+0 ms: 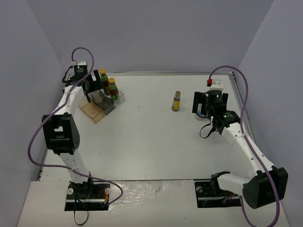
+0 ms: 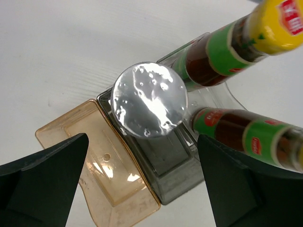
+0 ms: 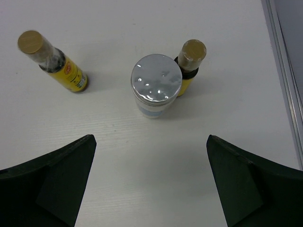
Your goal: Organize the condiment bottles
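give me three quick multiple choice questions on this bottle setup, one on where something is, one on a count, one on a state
1. Where does the silver-lidded jar under the left arm stand? A) in the tray's grey section B) on bare table C) in the orange section
2. How many brown-capped slim bottles stand on the table below the right hand? A) one B) two C) three
3. The right hand is: A) open and empty B) shut on a jar C) shut on a slim bottle
Answers: 1 A, its lid sits over the grey section; 2 B, the right wrist view shows two; 3 A, its fingers stand wide apart, gripping nothing.
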